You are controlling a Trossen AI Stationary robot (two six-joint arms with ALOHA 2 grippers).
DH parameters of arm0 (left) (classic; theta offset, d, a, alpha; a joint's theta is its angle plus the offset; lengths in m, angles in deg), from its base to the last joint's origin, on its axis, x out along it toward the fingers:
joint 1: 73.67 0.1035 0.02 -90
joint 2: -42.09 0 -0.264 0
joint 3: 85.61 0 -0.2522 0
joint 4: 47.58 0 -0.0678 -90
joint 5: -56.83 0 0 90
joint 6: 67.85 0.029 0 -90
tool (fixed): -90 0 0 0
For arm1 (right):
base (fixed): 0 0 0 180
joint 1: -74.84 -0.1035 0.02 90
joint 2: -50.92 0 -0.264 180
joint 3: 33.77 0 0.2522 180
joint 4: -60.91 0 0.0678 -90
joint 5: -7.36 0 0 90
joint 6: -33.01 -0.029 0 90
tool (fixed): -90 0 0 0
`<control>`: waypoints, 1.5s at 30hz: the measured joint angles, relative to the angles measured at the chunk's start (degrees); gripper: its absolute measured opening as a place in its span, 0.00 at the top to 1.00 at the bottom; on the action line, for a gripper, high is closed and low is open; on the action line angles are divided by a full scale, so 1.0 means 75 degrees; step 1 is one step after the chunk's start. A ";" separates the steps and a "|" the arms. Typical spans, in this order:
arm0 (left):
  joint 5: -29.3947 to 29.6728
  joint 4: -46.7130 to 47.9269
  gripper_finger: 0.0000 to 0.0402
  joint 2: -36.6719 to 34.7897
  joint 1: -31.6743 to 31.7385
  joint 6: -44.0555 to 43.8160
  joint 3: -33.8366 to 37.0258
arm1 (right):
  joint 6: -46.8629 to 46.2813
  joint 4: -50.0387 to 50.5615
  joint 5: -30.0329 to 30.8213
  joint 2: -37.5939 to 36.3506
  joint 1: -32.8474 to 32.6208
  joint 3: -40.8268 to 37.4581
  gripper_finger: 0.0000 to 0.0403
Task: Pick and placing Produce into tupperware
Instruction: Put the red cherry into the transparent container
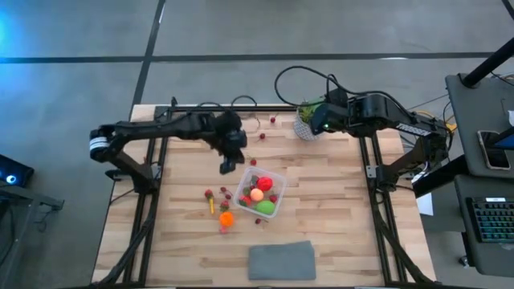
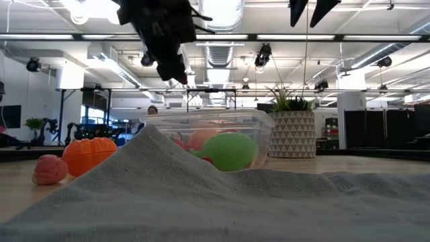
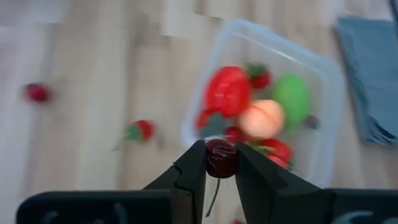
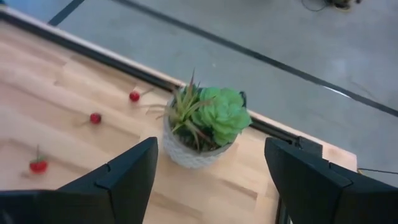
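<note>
Left gripper (image 3: pixel 221 163) hung out over the middle of the worktop, wrist tipped down, fingers (image 3: pixel 193 171) pinched nearly together. Right gripper (image 4: pixel 211 171) sat parked at the far edge, fingers spread wide.

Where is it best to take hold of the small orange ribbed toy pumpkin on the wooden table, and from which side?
Probably across its wide round middle, coming straight down from above. The orange ribbed toy pumpkin sits low and squat on the wooden table, so only its sides offer a hold. A small pink piece lies close beside it, so the fingers should avoid that side.
</note>
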 joint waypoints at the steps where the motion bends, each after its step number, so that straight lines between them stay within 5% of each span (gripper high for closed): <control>1: -0.0031 -0.0045 0.86 0.0083 -0.0177 -0.0005 0.0000 | 0.0086 0.0004 -0.0080 0.0000 0.0000 -0.0011 0.28; 9: 0.0027 -0.0375 0.86 0.0990 -0.1314 -0.0132 -0.0013 | 0.0553 0.0005 -0.0516 0.0000 -0.0020 -0.0085 0.29; 13: 0.1177 -0.0525 0.82 0.1252 -0.1605 -0.1028 -0.0015 | 0.0556 0.0018 -0.0588 0.0000 -0.0068 -0.0136 0.29; 23: 0.1753 -0.0541 0.54 0.1035 -0.1738 -0.2304 -0.0020 | 0.0568 -0.0029 -0.0534 0.0003 -0.0154 -0.0250 0.29; 30: 0.1830 0.0361 0.42 -0.0076 -0.1743 -0.3482 -0.0020 | 0.0930 -0.1253 -0.0738 0.0031 -0.0101 -0.0681 0.29; 38: 0.3505 0.0538 0.41 -0.2251 -0.1743 -0.4833 -0.0020 | 0.2282 -0.4810 -0.2915 0.0935 0.1281 -0.0811 0.29; 45: 0.3994 0.0936 0.41 -0.3623 -0.1743 -0.5076 -0.0017 | 0.2175 -0.5299 -0.5091 0.2609 0.2780 -0.0720 0.29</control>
